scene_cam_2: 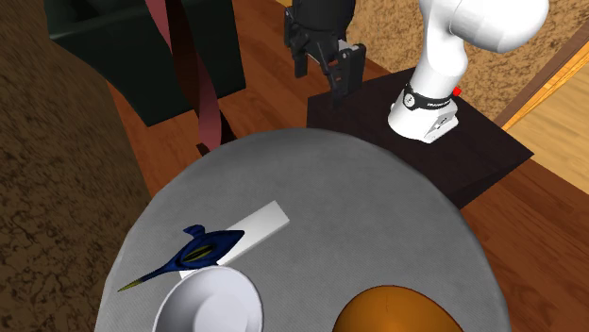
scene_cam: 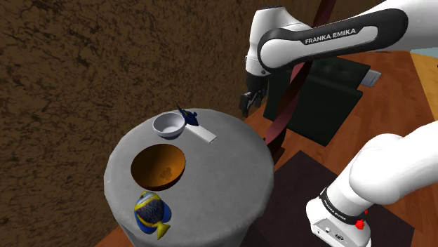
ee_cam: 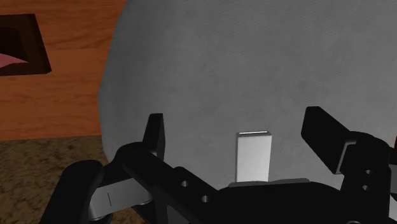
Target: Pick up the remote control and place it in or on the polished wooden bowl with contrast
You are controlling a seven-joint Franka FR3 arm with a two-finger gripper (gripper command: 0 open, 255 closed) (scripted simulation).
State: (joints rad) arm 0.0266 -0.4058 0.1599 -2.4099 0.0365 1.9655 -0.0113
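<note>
Wrist view frames the remote control (ee_cam: 254, 154), a flat white strip lying on the grey round table (ee_cam: 210, 76), between the wide-open, empty fingers of our gripper (ee_cam: 235, 121), which hangs well above it. Shoulder view shows it just beside a white bowl (scene_cam: 169, 125), with the brown wooden bowl (scene_cam: 151, 165) near. We should move across to get over the strip, then descend, span the strip's narrow width, and close only once low, clear of the white bowl.
</note>
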